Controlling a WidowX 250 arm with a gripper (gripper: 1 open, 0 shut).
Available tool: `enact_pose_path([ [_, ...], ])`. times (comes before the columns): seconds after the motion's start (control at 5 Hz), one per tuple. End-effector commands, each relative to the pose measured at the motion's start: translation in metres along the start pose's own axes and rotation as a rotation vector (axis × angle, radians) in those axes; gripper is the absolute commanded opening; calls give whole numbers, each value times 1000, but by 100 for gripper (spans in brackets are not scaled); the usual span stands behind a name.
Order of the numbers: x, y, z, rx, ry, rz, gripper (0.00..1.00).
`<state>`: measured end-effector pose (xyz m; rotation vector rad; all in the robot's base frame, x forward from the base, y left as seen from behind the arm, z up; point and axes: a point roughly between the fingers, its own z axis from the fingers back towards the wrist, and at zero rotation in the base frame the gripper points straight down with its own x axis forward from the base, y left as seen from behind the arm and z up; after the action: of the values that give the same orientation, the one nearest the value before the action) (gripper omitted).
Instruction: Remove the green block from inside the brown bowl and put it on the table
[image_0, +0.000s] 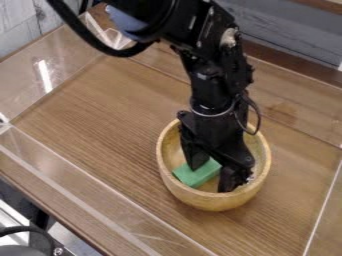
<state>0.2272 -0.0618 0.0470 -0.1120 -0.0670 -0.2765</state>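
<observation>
The brown bowl (181, 190) sits on the table (107, 110) at the lower right of the view. Inside it lies the green block (199, 177), partly hidden by the arm. My black gripper (217, 172) points straight down into the bowl. Its jaws stand open, one finger (197, 158) over the middle of the block and the other at the right near the bowl's inner wall. Whether the fingers touch the block I cannot tell.
Clear plastic walls (54, 160) edge the tabletop on the left, front and right. Bare wood-grain surface spreads to the left of and behind the bowl. The black arm (201, 50) reaches in from the top.
</observation>
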Motion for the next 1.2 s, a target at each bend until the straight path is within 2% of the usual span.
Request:
enact_pose_path([
  [0.0,3,3,0,-2,-25,-6,0],
  [0.2,3,3,0,-3,-22,-9,0],
  [1.0,1,6,17,-4,-10,-2,0],
])
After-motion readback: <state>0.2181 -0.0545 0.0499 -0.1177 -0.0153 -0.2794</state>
